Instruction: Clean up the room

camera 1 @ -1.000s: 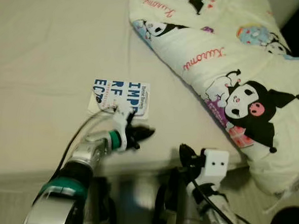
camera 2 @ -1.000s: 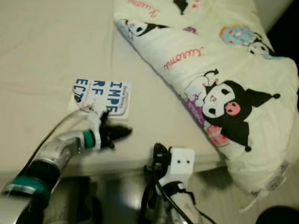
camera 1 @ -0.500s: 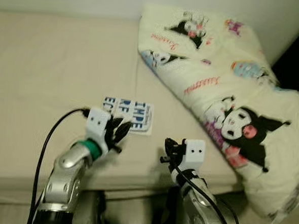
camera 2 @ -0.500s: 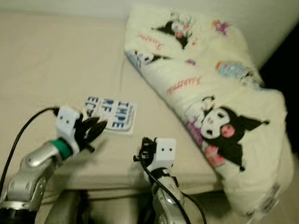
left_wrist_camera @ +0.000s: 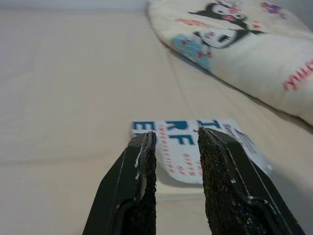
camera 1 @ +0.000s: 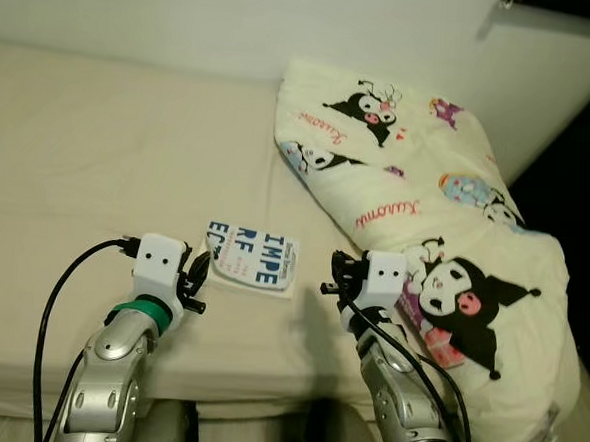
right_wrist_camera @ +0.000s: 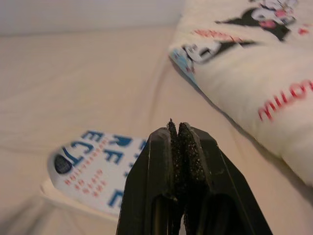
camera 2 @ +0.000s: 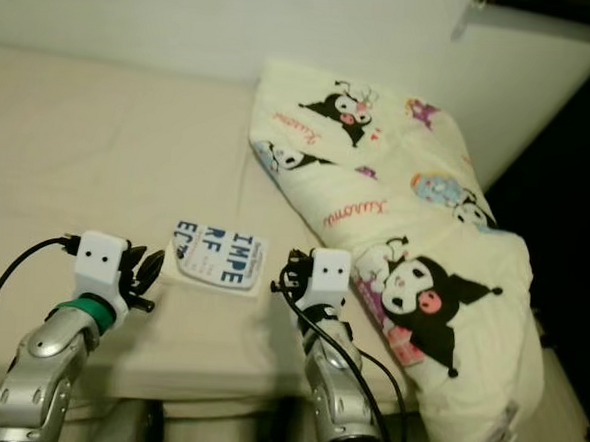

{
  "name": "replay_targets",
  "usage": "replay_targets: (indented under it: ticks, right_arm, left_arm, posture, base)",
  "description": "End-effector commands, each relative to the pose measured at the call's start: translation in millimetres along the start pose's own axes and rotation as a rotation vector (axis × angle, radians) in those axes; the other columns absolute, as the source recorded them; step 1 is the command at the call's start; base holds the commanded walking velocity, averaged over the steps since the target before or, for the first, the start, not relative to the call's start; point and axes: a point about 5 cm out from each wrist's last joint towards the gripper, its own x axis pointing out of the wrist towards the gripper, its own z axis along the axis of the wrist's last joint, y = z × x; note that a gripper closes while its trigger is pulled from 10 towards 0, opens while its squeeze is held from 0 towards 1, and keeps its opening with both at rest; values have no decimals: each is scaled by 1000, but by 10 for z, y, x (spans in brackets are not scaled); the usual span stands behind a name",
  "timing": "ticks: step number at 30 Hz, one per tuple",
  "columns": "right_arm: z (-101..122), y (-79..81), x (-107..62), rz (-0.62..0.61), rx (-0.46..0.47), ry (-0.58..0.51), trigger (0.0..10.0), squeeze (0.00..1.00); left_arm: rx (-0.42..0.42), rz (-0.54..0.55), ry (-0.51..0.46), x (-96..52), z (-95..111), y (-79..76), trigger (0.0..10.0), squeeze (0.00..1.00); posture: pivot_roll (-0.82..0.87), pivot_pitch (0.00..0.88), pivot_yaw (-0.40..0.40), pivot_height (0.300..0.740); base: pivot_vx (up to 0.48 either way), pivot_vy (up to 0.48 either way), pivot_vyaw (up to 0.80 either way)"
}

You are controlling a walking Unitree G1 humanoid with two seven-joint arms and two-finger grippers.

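1. The book (camera 1: 254,260) lies flat on the bed (camera 1: 99,149), cover up, just ahead of the left gripper (left_wrist_camera: 176,147), whose jaws stand apart with nothing between them; its near edge sits just beyond the tips.
2. The right gripper (right_wrist_camera: 177,128) hovers beside the book's other end, its jaws pressed together and empty.
3. Risk: the left jaws, set apart side by side, may ride over the cover and close on nothing, since only its near edge is lifted.
4. Risk: pressing down to catch an edge could sink the soft mattress and push the book away from the tips.
5. Risk: the jaws may pinch the sheet along with the book; the gap under the book looks slight, though the wrist view is too shallow to be sure.
6. Risk: the patterned quilt (camera 1: 445,220) lies near the right jaws and could snag on a wide reach.
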Motion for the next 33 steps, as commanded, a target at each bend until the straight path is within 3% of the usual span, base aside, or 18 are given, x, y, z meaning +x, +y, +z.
replay_targets:
  ticks: [1,11,15,21,23,25,29,33]
  right_arm:
    - [-74,4,-4,1,9,16,10000,0]
    - [-163,-31,13,-29,20,22,10000,0]
    - [-190,-38,14,-33,22,29,10000,0]
    - [-415,-53,-41,-20,-10,106,10000,0]
    - [-532,-81,-86,-21,-29,156,10000,0]
    - [-858,-176,-273,-20,-83,306,10000,0]
    - [-925,-199,-325,-18,-95,339,10000,0]
    - [-1237,-340,-626,-34,-135,509,10000,0]
  left_arm:
    - [1,20,45,-47,-96,13,10000,0]
    - [111,68,91,-106,-266,166,10000,0]
    - [120,87,100,-103,-300,199,10000,0]
    - [111,167,164,-174,-574,313,10000,0]
    - [113,181,188,-202,-672,328,10000,0]
    - [116,162,244,-294,-944,291,10000,0]
    - [117,140,258,-315,-996,257,10000,0]
    - [112,57,326,-409,-1222,79,10000,0]
  posture:
    - [183,0,-62,665]
    - [176,0,-42,705]
    - [178,0,-42,720]
    - [177,0,-47,734]
    - [178,0,-51,734]
    - [176,0,-56,734]
    - [176,0,-56,734]
    - [173,0,-57,734]
  base:
    - [0,0,0]
    - [0,0,0]
    - [0,0,0]
    - [0,0,0]
    - [0,0,0]
    - [0,0,0]
    - [0,0,0]
    - [0,0,0]
